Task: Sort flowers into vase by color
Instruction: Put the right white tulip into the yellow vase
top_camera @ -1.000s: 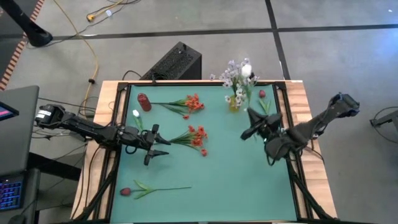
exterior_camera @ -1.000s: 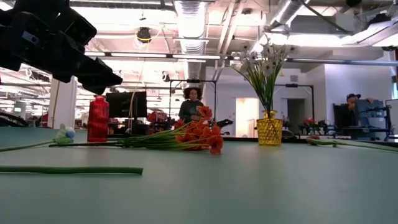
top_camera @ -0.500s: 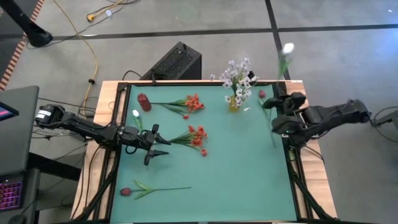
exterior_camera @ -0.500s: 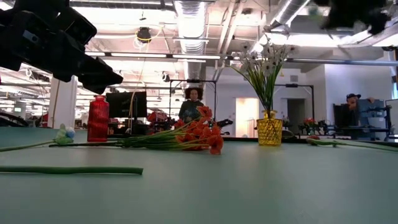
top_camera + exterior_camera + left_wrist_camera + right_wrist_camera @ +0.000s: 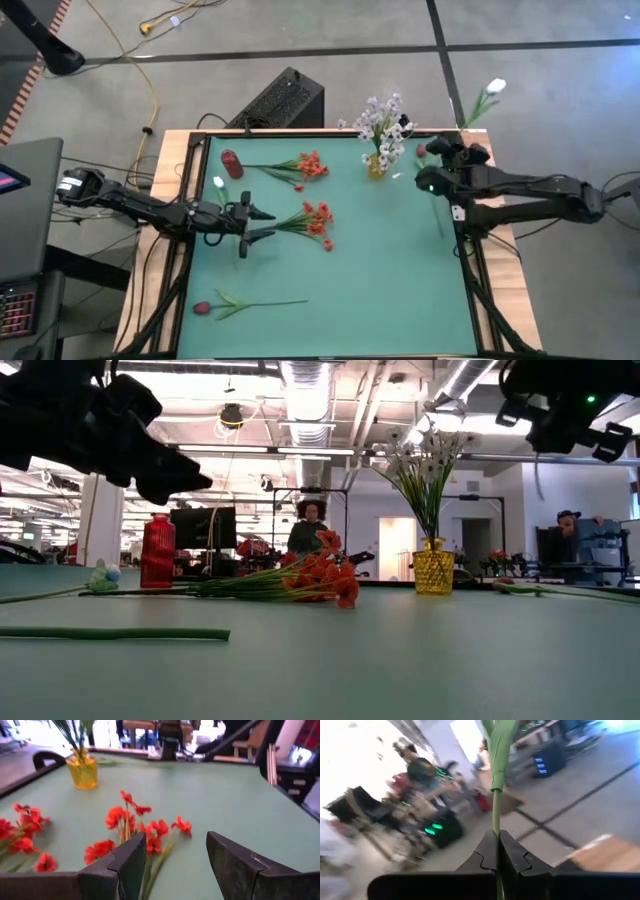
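Flowers lie scattered on the green desk point(image 5: 380, 280), and some stand in a yellow vase point(image 5: 377, 166) near its far edge, which holds a white small-blossom spray point(image 5: 378, 122). Both dark arms reach in from the sides. The left hand point(image 5: 262, 224) hovers low over the desk with its fingers spread apart and nothing between them, right at the stem end of a red-orange blossom cluster point(image 5: 318, 222); the left wrist view shows those blossoms just ahead of the open fingers. The right hand point(image 5: 447, 158) is raised near the far right corner, fingers clamped on the green stem of a white bud flower point(image 5: 495, 87), whose bloom sticks out past the desk's edge over the floor. A second red-orange cluster point(image 5: 310, 166) lies nearer the far edge, beside a red vase point(image 5: 232, 163). A dark red bud point(image 5: 203, 308) on its long stem lies by the near left corner, and a small white bud point(image 5: 218, 183) rests close to the red vase.
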Available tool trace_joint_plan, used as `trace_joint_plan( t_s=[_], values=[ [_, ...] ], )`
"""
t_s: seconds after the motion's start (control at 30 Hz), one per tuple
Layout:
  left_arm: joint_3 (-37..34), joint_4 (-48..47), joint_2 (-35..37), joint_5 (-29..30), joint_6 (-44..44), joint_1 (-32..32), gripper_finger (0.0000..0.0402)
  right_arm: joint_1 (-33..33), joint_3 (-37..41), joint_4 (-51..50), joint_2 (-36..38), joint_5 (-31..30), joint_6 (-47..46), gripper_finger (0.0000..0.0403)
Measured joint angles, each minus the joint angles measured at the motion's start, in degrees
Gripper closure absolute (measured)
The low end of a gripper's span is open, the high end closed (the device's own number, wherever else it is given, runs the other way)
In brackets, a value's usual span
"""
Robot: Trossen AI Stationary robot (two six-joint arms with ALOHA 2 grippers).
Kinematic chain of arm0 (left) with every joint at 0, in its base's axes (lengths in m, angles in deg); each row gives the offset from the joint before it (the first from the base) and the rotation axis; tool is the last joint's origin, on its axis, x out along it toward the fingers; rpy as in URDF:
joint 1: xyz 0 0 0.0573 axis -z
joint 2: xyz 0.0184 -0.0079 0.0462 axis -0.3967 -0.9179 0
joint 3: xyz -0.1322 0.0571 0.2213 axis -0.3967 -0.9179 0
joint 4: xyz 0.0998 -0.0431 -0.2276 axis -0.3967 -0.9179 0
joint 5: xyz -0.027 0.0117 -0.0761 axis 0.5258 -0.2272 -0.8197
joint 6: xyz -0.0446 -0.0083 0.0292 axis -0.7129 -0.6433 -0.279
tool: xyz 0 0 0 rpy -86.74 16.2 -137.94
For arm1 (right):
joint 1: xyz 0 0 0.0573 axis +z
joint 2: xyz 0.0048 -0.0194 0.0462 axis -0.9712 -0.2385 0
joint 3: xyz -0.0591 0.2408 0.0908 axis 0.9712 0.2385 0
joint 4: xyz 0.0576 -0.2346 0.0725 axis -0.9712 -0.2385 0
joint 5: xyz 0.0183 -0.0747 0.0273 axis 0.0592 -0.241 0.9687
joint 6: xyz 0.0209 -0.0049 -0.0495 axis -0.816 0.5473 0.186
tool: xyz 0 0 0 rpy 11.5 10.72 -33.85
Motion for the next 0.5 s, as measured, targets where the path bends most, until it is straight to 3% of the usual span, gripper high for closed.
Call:
trace_joint_plan(
  t_s=[0.27, 0.4, 0.5],
  values=[
    [0.0, 1.5, 0.0, -0.1, -2.3, 0.0, 0.0205, -12.8, -0.8, 10.5, 2.8, 22.3, 32.5, 0.0378],
    [0.0, 0.4, 0.0, -0.3, -2.5, 0.0, 0.0205, -18.3, 0.0, 22.7, 6.4, 33.7, 49.4, 0.0378],
    [0.0, -1.2, 0.0, -1.6, -2.4, 0.0, 0.0205, -24.0, 3.7, 34.6, 10.6, 45.7, 58.9, 0.0378]
  ],
)
